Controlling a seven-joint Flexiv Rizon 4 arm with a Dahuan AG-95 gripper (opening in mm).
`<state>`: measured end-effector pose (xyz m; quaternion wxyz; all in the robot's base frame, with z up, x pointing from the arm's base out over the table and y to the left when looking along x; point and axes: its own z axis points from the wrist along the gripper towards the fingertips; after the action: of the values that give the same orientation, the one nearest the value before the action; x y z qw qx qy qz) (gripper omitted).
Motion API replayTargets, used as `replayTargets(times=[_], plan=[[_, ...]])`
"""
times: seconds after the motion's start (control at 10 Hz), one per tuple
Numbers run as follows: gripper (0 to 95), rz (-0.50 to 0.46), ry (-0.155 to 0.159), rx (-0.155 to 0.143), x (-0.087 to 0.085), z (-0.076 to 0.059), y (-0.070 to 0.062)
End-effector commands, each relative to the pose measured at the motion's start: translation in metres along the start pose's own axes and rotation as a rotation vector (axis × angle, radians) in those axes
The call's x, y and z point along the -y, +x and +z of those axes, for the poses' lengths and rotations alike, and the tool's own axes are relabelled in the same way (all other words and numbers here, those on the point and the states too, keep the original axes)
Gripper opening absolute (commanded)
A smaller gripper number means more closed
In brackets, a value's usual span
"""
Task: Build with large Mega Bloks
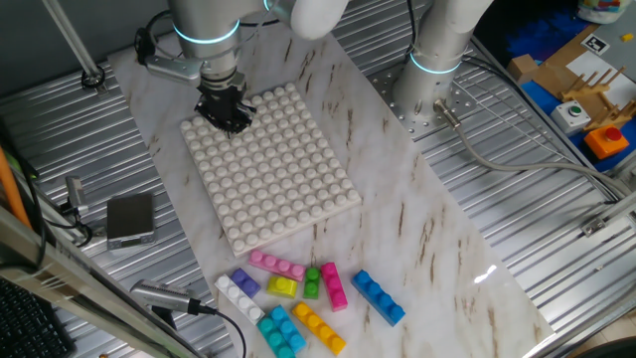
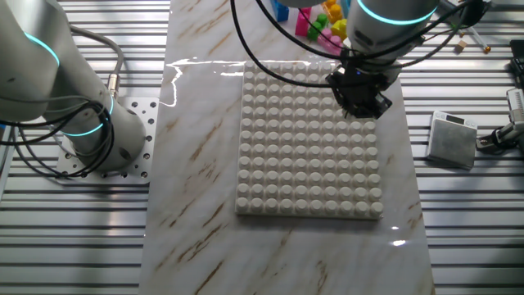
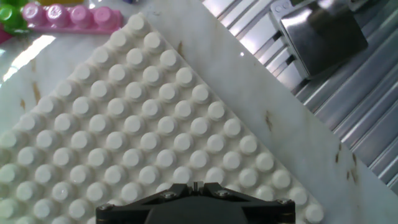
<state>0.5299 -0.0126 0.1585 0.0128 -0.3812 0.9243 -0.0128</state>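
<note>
The white studded baseplate (image 1: 273,169) lies on the marble board. My gripper (image 1: 231,123) hangs well above its left side, jaws shut and empty; it also shows in the other fixed view (image 2: 360,106) and in the hand view (image 3: 196,185). The Mega Bloks lie in a loose group in front of the plate: a pink brick (image 1: 276,265), purple-and-white (image 1: 238,290), short yellow (image 1: 282,286), green (image 1: 312,282), magenta (image 1: 334,286), blue (image 1: 379,297), cyan (image 1: 282,330) and orange (image 1: 320,328). The hand view shows the pink brick (image 3: 68,15) beyond the plate's corner.
A grey metal box (image 1: 130,219) sits on the ribbed table left of the board, with cables beside it. A second arm's base (image 1: 437,60) stands behind the board. Cardboard and coloured items (image 1: 586,89) are at the far right.
</note>
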Motion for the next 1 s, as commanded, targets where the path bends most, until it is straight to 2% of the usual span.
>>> replayTargets(times=[0.1,0.2,0.4,0.7,1.0], plan=[[0.0,-0.148,-0.030,0.022,0.000,0.000,0.000],[0.0,-0.171,-0.040,0.026,0.000,0.000,0.000],[0.0,-0.158,-0.061,0.033,0.000,0.000,0.000],[0.0,-0.127,-0.061,0.030,0.000,0.000,0.000],[0.0,-0.087,-0.063,0.023,-0.011,0.001,-0.015]])
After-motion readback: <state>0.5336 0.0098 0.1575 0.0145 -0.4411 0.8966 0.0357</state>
